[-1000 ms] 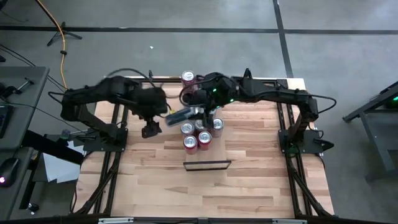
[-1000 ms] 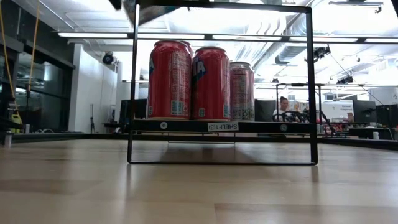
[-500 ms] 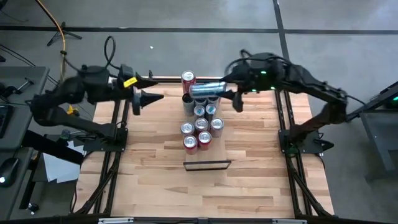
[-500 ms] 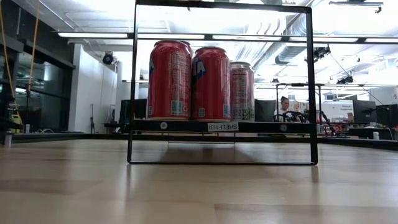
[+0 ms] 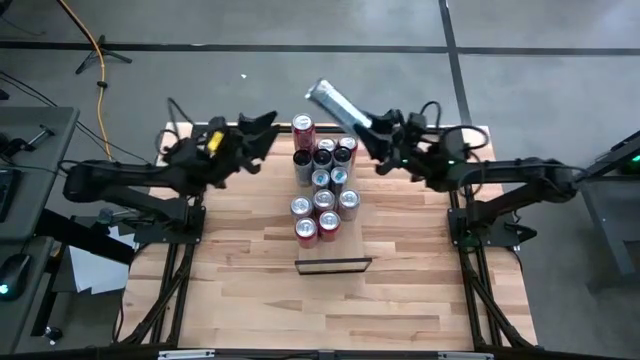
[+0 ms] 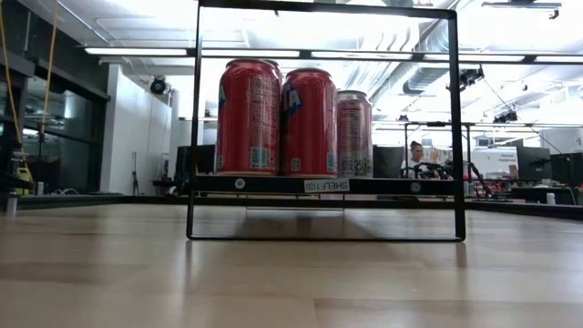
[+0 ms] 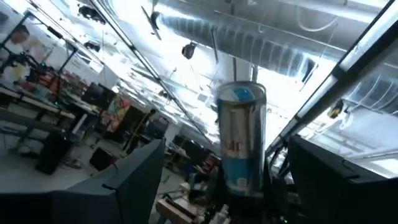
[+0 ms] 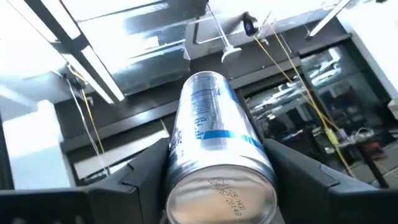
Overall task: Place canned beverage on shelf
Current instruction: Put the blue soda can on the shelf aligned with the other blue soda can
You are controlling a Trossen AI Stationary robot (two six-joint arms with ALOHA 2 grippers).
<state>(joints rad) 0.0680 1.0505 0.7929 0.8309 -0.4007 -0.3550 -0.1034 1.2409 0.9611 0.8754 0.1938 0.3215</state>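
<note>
A silver can (image 5: pixel 335 100) with blue print is held high over the table's far edge, and my right gripper (image 5: pixel 368 135) is shut on it. The can fills the right wrist view (image 8: pixel 214 130). It also shows in the left wrist view (image 7: pixel 241 143). My left gripper (image 5: pixel 268 132) stands open at the far left of the can cluster, tipped upward, with nothing between its fingers (image 7: pixel 134 180). The shelf (image 5: pixel 333 265) stands in front of the cluster. In the low view its black frame (image 6: pixel 193 118) surrounds red cans (image 6: pixel 278 118). My right gripper pinches the silver can's side wall near its bottom end (image 8: pixel 181 155) between its two fingers (image 8: pixel 143 171). The can runs along the fingers and sticks out past them. It is lifted clear and tilted, its top end pointing up and toward the far left.
Several red, silver and dark cans (image 5: pixel 320 190) stand upright in a tight cluster mid-table, one red can (image 5: pixel 302 125) at the far end. Bare wood (image 5: pixel 330 310) lies in front of the shelf. A person (image 6: pixel 416 155) sits at desks beyond the table.
My right gripper has carried the silver can up off the cluster toward the table's far right and tipped upward, so the can now slants up instead of lying level. My left gripper has risen, moved toward the table's far side and tipped upward.
</note>
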